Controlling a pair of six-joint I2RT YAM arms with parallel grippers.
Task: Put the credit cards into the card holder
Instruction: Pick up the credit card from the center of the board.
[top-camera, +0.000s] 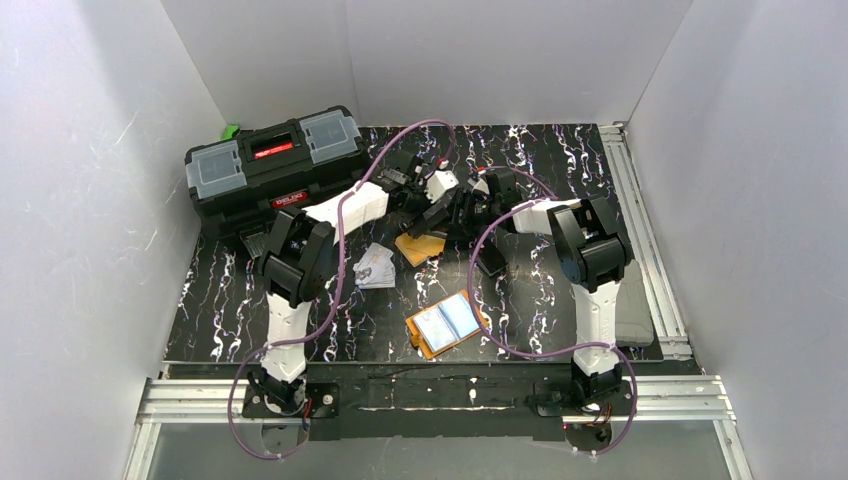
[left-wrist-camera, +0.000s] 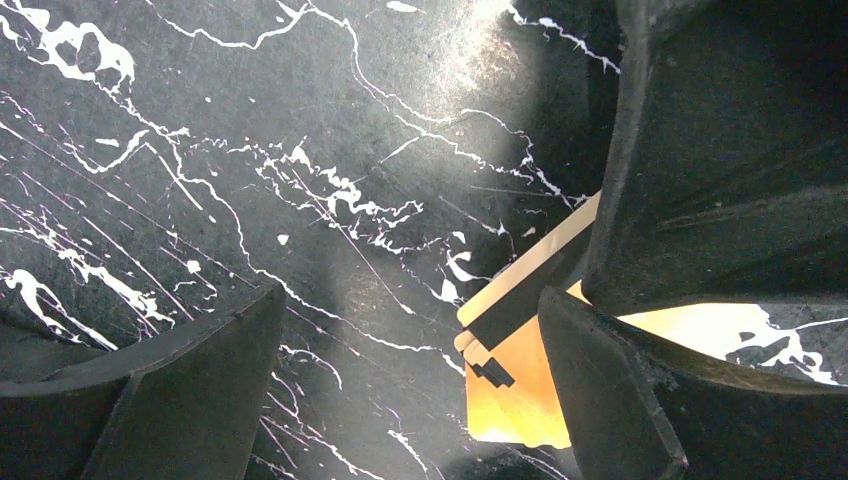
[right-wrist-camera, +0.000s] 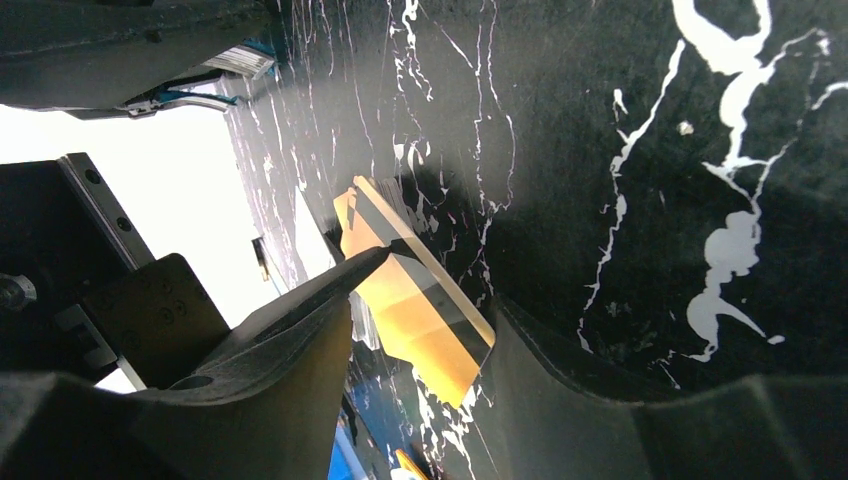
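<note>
Several orange credit cards (top-camera: 420, 247) with dark stripes lie stacked at the middle of the black marbled table. My right gripper (right-wrist-camera: 440, 285) is closing across the edges of one orange card (right-wrist-camera: 430, 310), which tilts up off the stack (right-wrist-camera: 365, 205). My left gripper (left-wrist-camera: 410, 300) hangs open just beside the stack (left-wrist-camera: 520, 390), its right finger (left-wrist-camera: 600, 390) over the cards' edge and bare table between its fingers. Pale white cards (top-camera: 375, 266) lie fanned to the left. The card holder (top-camera: 447, 325) lies open nearer the arms, its clear sleeves facing up.
A big black toolbox (top-camera: 275, 165) stands at the back left, close behind the left arm. White walls enclose the table on three sides. A metal rail (top-camera: 640, 230) runs along the right edge. The two grippers are close together over the cards.
</note>
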